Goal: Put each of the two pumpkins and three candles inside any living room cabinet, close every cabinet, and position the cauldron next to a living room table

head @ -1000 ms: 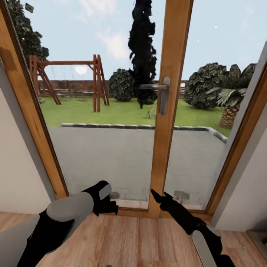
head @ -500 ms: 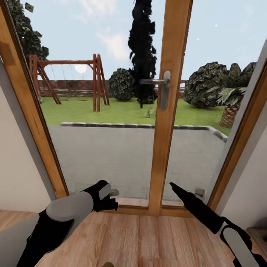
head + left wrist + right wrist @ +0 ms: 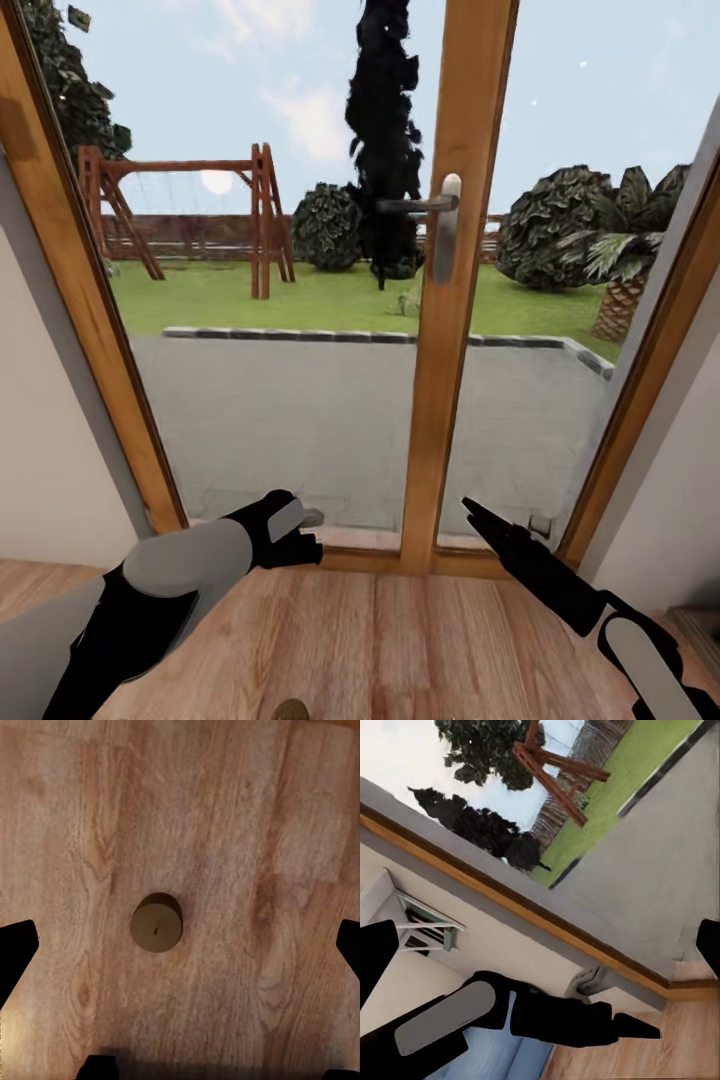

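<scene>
A short tan cylindrical candle [image 3: 156, 922] stands on the wooden plank floor [image 3: 400, 640] before the wood-framed glass door [image 3: 450, 300], between the two arms.

Glazed door [image 3: 300, 400] and its wooden frame post [image 3: 455, 300] block the far side. Near floor [image 3: 400, 640] open around one candle [image 3: 156, 922].

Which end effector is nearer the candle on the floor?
Left. The left end effector hangs above the candle, which sits upright on the wood floor between its open fingers. The right end effector points toward the glass door, farther off.
</scene>
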`<state>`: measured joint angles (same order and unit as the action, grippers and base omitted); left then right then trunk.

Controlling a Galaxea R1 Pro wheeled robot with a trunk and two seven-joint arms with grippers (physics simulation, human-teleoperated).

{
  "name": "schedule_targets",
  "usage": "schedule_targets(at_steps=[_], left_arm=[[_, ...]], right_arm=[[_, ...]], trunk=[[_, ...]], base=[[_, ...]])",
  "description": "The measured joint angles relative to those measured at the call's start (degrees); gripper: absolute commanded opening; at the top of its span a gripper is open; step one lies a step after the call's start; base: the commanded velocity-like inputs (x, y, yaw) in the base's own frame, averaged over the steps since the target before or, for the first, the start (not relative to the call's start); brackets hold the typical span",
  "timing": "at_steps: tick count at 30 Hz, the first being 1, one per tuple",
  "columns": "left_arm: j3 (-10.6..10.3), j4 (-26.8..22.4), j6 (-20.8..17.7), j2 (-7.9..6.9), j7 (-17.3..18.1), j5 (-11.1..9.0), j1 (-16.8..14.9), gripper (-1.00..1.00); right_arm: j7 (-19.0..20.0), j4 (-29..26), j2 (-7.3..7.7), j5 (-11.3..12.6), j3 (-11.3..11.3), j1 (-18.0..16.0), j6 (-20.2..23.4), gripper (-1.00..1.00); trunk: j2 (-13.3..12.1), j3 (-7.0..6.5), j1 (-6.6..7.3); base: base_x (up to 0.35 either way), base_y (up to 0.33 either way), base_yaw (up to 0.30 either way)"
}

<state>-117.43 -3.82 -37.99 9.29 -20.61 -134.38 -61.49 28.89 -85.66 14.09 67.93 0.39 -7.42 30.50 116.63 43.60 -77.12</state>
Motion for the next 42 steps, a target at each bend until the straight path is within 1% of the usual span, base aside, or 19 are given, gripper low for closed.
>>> schedule_targets(at_steps=[2, 3, 11, 15, 16, 17, 19, 21, 25, 27, 30, 33, 35, 36, 37, 38, 40, 41, 42], left_arm=[[-0.1, -0.3, 0.0, -0.84, 0.0, 0.0, 0.0, 1.0], [-0.1, -0.4, 0.1, -0.97, 0.0, 0.0, 0.1, 1.0], [-0.3, -0.7, 0.2, -0.5, 0.1, 0.0, 0.1, 1.0], [-0.3, -0.7, 0.3, -0.72, 0.2, 1.4, 0.1, 1.0], [-0.3, -0.7, 0.7, -0.82, 0.2, 1.6, 0.1, 1.0], [-0.3, -0.6, 3.5, -0.91, 0.2, 2.1, 0.1, 1.0], [-0.5, -0.5, 4.2, -0.87, 0.2, 2.4, 0.1, 1.0], [-1.0, -0.5, 4.5, -0.82, 0.2, 3.6, 0.1, 1.0], [-1.2, -0.5, 5.0, -0.77, 0.3, 4.8, 0.1, 1.0], [-1.3, -0.5, 5.3, -0.81, 0.3, 5.0, 0.1, 1.0], [-1.3, -0.6, 6.9, -0.93, 0.4, 5.1, 0.1, 1.0], [-1.3, -0.6, 7.8, -1.43, 0.4, 5.1, 0.1, 1.0], [-1.3, -0.6, 8.0, -1.65, 0.5, 5.1, 0.1, 1.0], [-1.3, -0.6, 8.0, -1.79, 0.5, 5.1, 0.1, 1.0], [-1.3, -0.7, 8.0, -1.8, 0.5, 5.1, 0.1, 1.0], [-1.3, -0.7, 8.0, -1.77, 0.5, 5.1, 0.1, 1.0], [-1.3, -0.7, 8.0, -1.75, 0.4, 5.1, 0.1, 1.0], [-1.3, -0.7, 7.9, -1.77, 0.4, 5.1, 0.1, 1.0], [-1.3, -0.7, 8.0, -1.78, 0.4, 5.1, 0.1, 1.0]], right_arm=[[0.0, 0.3, -0.08, 0.0, 0.0, 0.0, 0.0, 1.0], [0.0, 0.3, -0.11, 0.0, 0.1, 0.0, 0.0, 1.0], [-0.2, 1.1, -0.44, -0.3, 0.3, 0.0, -0.2, 1.0], [-0.1, 2.8, -0.49, -0.4, 0.3, 0.0, -0.3, 1.0], [-0.1, 3.0, -0.5, -0.4, 0.3, 0.0, -0.3, 1.0], [0.0, 3.1, -0.5, -0.4, 0.3, 0.0, -0.2, 1.0], [0.2, 3.1, -0.44, -0.3, 0.3, 0.0, 0.0, 1.0], [0.5, 3.2, -0.4, -0.2, 0.3, 0.0, 0.1, 1.0], [0.7, 2.9, -0.37, -0.3, 0.3, 0.0, 0.1, 1.0], [0.8, 2.0, -0.29, -0.2, 0.3, 0.0, 0.2, 1.0], [0.9, 1.2, -0.21, -0.2, 0.3, 0.0, 0.3, 1.0], [0.9, 0.5, -0.27, -0.2, 0.3, 0.0, 0.3, 1.0], [1.2, -1.3, -0.21, 0.0, 0.3, 0.0, 0.4, 1.0], [3.7, -3.8, -0.4, 1.9, 0.3, -0.1, 3.2, 1.0], [3.9, -4.1, -0.45, 3.3, 0.3, -0.2, 3.5, 1.0], [3.9, -4.1, -0.5, 5.5, 0.3, -0.4, 3.7, 1.0], [2.2, -4.2, -0.57, 13.2, 0.5, -1.8, 4.2, 1.0], [1.1, -4.2, -0.61, 14.7, 0.6, -2.2, 4.2, 1.0], [0.5, -4.2, -0.62, 15.3, 0.7, -2.3, 4.2, 1.0]], trunk=[[0.8, 0.36, -0.44], [1.2, 0.54, -0.66], [4.4, 1.93, -2.42], [6.0, 2.63, -3.3], [6.4, 2.81, -3.52], [6.8, 2.99, -3.73], [7.6, 3.35, -4.17], [8.4, 3.71, -4.61], [10.0, 4.43, -5.49], [10.8, 4.78, -5.93], [12.0, 5.32, -6.59], [13.2, 5.86, -7.25], [14.0, 6.22, -7.69], [14.4, 6.4, -7.91], [14.8, 6.58, -8.13], [15.2, 6.76, -8.35], [16.0, 7.12, -8.79], [16.4, 7.3, -9.01], [16.8, 7.48, -9.23]], base=[[0.0, 0.0, 0.0], [0.0, 0.0, 0.0], [0.0, 0.0, -0.017], [0.0, 0.0, -0.006], [0.0, 0.0, 0.0], [0.0, 0.0, 0.0], [0.0, 0.0, 0.0], [0.0, 0.0, 0.0], [0.0, 0.0, 0.0], [0.0, 0.0, 0.0], [0.0, 0.0, 0.0], [0.0, 0.0, 0.0], [0.0, 0.0, 0.0], [0.0, 0.0, 0.0], [0.0, 0.0, 0.0], [0.0, 0.0, 0.0], [0.0, 0.0, 0.0], [0.0, 0.0, 0.0], [0.0, 0.0, 0.0]])
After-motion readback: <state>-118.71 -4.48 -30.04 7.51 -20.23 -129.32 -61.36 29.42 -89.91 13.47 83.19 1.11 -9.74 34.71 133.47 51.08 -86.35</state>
